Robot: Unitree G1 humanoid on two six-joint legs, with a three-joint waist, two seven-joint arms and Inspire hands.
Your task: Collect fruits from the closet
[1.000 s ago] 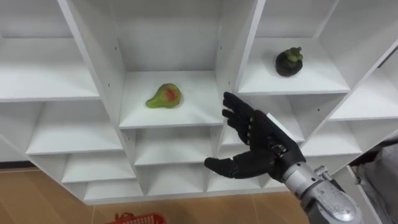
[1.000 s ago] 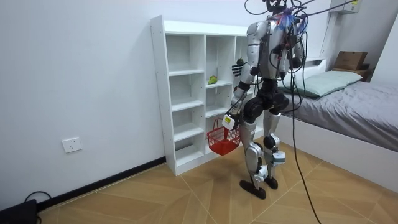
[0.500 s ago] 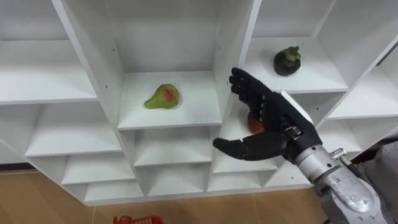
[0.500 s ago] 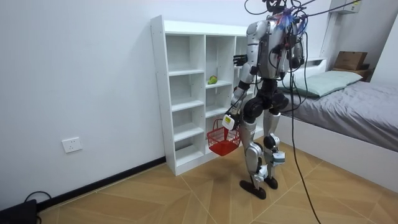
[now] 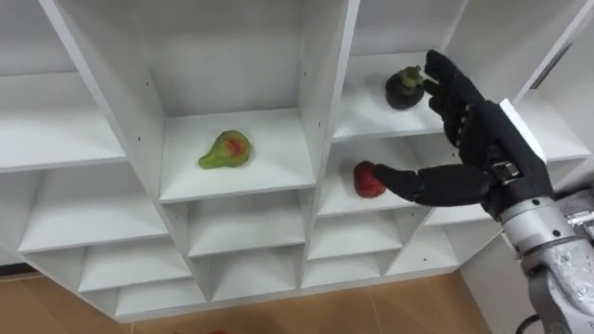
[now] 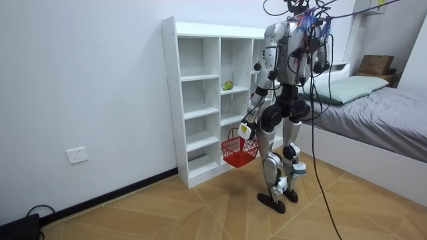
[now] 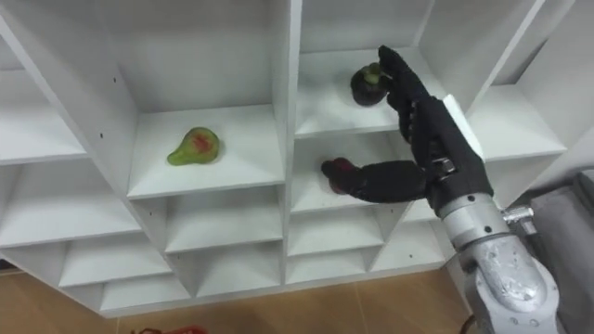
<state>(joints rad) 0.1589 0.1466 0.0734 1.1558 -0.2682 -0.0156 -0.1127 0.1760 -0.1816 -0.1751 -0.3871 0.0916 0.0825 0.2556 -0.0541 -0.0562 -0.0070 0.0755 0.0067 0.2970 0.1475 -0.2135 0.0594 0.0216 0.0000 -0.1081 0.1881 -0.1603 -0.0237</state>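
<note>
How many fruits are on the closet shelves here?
3. A green pear in the middle column; a dark round fruit in the next column right, by the right hand; a red fruit on the shelf below it. The hand may hide more.

Bedroom in a home — a bed (image 6: 380, 123) with a grey cover and pale pillow (image 6: 350, 88) lies at 3 o'clock in the room view. White closet (image 6: 200, 100) stands against a plain wall at 12 o'clock, wall socket (image 6: 77, 155) at 8 — wood floor (image 6: 167, 213) in herringbone.
</note>
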